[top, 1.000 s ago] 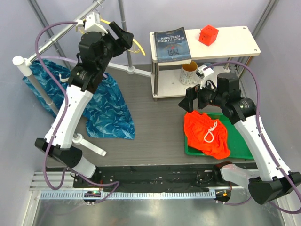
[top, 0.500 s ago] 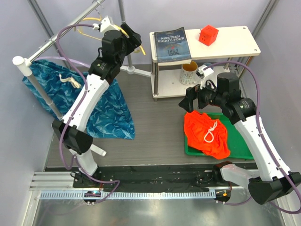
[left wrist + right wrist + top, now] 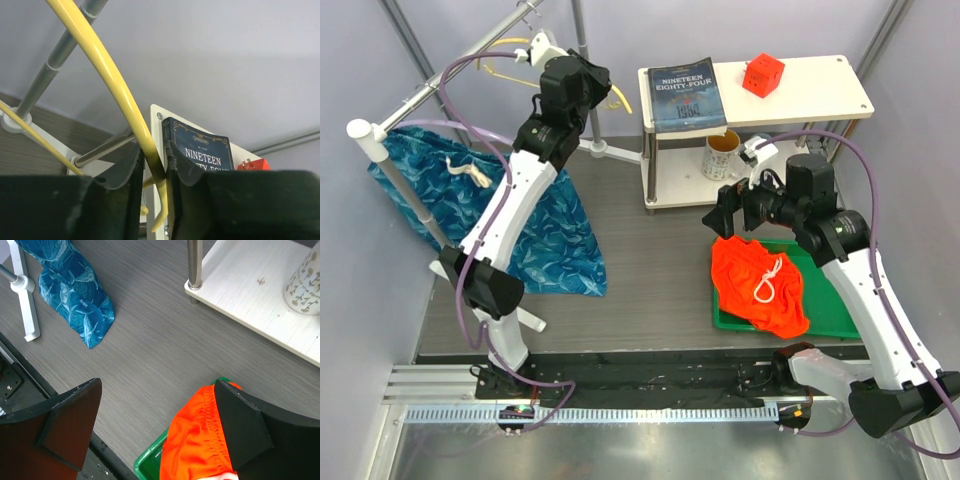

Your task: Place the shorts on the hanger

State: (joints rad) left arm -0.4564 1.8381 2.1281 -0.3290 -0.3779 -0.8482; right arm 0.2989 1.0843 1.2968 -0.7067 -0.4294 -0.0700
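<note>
**A:** Left gripper (image 3: 152, 165) state?

**B:** Fingers still closing on the yellow hanger (image 3: 109, 75), near the bar's 3 o'clock tip in the top view. The hook end is at 10 o'clock of the gripper, by the rail (image 3: 410, 94). Can't tell if it's still hooked on.

**A:** Right gripper (image 3: 156, 385)?

**B:** Jaws wide apart, holding nothing, hovering over the 11 o'clock edge of the orange shorts (image 3: 760, 280). Shorts lie bunched in the green tray (image 3: 835, 305) at 4 o'clock of the scene, well apart from the hanger.

**A:** Step in hand?

**B:** My read: free the hanger and bring it toward 4 o'clock. Lift the hook clear of the rail before swinging, and keep the bar level. Route between the blue patterned shorts (image 3: 545, 235) and the white shelf (image 3: 820, 90) holding the book (image 3: 682, 95). The grip is near one end, so the far end will likely droop; go slow. The right side should take the waistband, not the cord.

**A:** Change from one second ago?

**B:** Left arm has straightened and its elbow swung right, toward the middle of the scene, uncovering more of the blue shorts. Its gripper tip moved about a hand's width. Right arm and orange shorts are practically unchanged.
</note>
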